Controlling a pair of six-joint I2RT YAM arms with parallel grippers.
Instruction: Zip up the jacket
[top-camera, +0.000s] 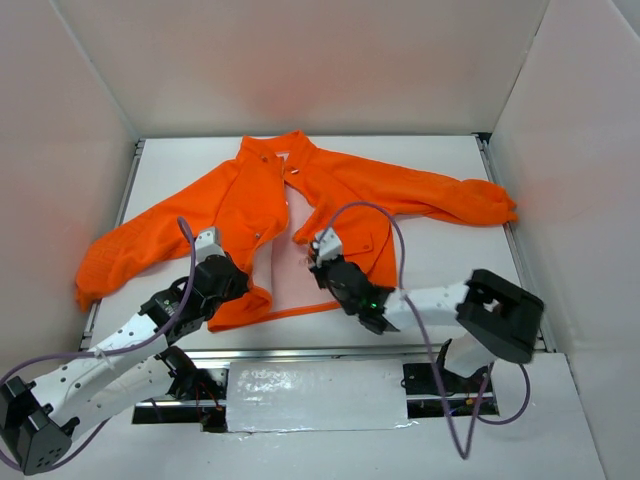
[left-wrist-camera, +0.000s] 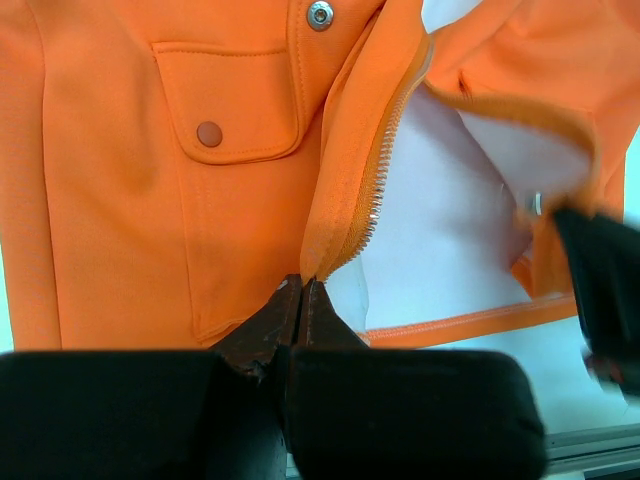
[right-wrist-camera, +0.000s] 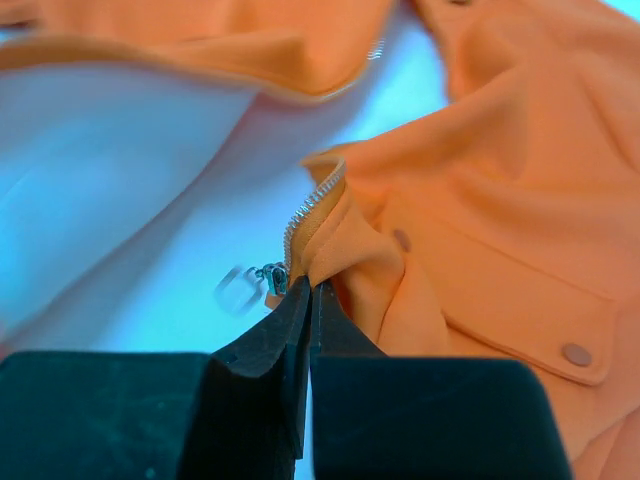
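Black fingertips fill the bottom of the left wrist view: the left gripper (left-wrist-camera: 303, 287) is pressed together, pinching the very bottom of one zipper edge of the jacket (top-camera: 250, 200). From that pinch the zipper teeth (left-wrist-camera: 385, 165) climb up and away in a clean line. Over to the right wrist view, it's the same story. The right gripper (right-wrist-camera: 306, 292) is clamped on the bottom corner of the other front panel, and the slider (right-wrist-camera: 272, 279) sits just beside its tips on the open side, its pull tab a blur.

From above, the jacket lies on its back across the bench (top-camera: 450, 255), collar (top-camera: 285, 150) toward the far edge, hem toward the near edge, sleeves thrown out to the left and right edges. The front is open. Pale lining (top-camera: 290, 270) shows between the two panels, widest down at the hem.

Here's what matters, I'd say. The zipper's long axis runs near edge to far edge, and the two bottom ends are held apart across that lining. The left gripper's end lies toward the left edge from the slider. Those ends have to meet and seat before anything can run up toward the collar. The right gripper holds the slider side, so the closing move is sideways first, across the lining.
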